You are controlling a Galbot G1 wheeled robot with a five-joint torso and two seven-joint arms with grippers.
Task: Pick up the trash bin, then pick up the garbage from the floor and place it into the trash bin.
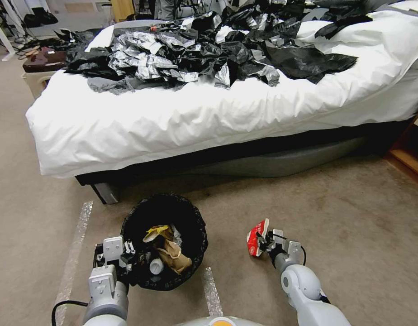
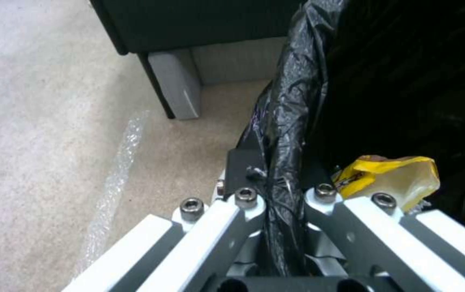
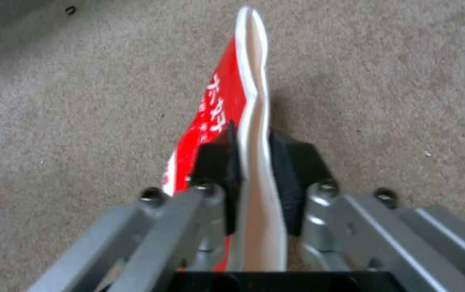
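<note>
Carrying litter to bin | left gripper (image 1: 127, 260) clamped on black-lined rim of trash bin (image 1: 173, 213), near-left on floor (image 1: 344, 213) | right gripper (image 1: 263, 242) pinches red packet (image 1: 256, 237) right of bin, seemingly lifted | next, judged — swing left over opening, then release.

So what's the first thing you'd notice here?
Probably the big white bed at the back, heaped with crumpled black and silver bags. Next comes the red packet, pinched in the right claw above the carpet. Beside it, the left claw grips the rim of the black-lined bin, which already holds a yellow wrapper and a brown paper bag.
</note>
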